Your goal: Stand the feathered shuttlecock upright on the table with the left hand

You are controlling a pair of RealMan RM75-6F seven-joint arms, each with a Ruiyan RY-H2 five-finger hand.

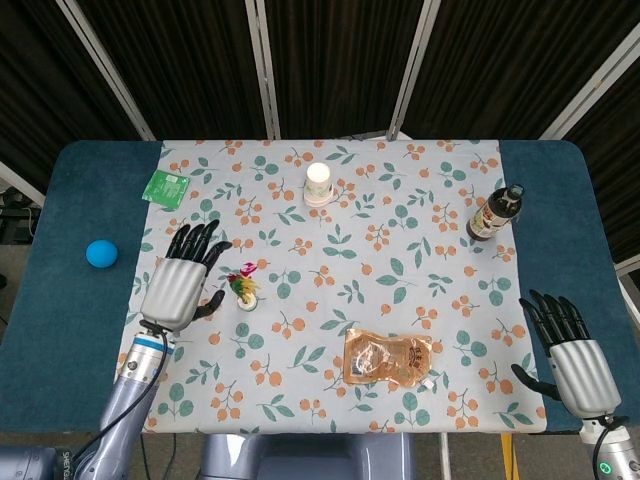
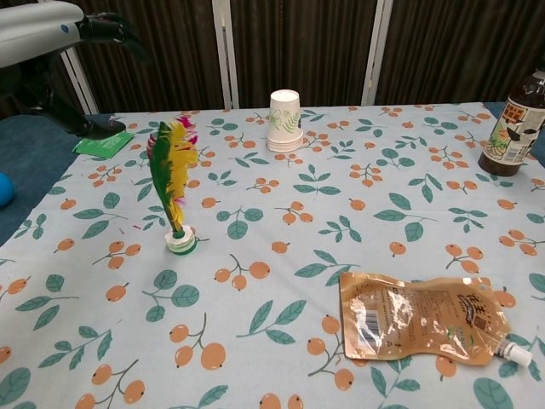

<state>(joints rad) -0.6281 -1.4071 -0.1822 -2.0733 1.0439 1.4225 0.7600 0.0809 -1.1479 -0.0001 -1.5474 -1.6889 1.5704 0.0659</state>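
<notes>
1. Although the feathered shuttlecock [image 2: 174, 192] stands on its own base on the tablecloth [image 1: 400, 210], the left hand [image 1: 180, 285] hovers just beside it at its 9 o'clock, so a sideways drift of the fingers [image 1: 197, 243] could brush the plume and tip it.
2. Left hand: fingers spread apart, holding nothing, clear of the feathers in both views. Right hand [image 1: 572, 355]: fingers apart, empty, at the cloth's 4 o'clock corner, well apart from everything.
3. Position of the task object: left part of the cloth, roughly 8 o'clock from the paper cup [image 1: 318, 184]; base touches the cloth, plume leans a little off vertical in the chest view.
4. Risk, judged: the plume is tall and the disc base narrow, so the margin looks small. A table bump or an abrupt arm retreat could topple it. The slight lean adds to this.
5. Risk, judged: the cloth is thin and lies loose on the padded table [image 1: 70, 300]; if the forearm drags it, the base shifts with it.
6. Materials: feathers are soft, frayed at the edges, green, yellow and magenta; base is a small white-and-green stacked disc, likely rubber or plastic.
7. Cloth: smooth, matte, printed with orange berries and teal leaves.
8. Other items: a glossy, crinkled brown pouch [image 2: 415, 317] with a white spout, lying flat at 5 o'clock; a dark glass bottle [image 1: 496, 213] with a label, upright at 3 o'clock; a blue ball [image 1: 101, 253] and a green packet [image 1: 166, 186] at the left.
</notes>
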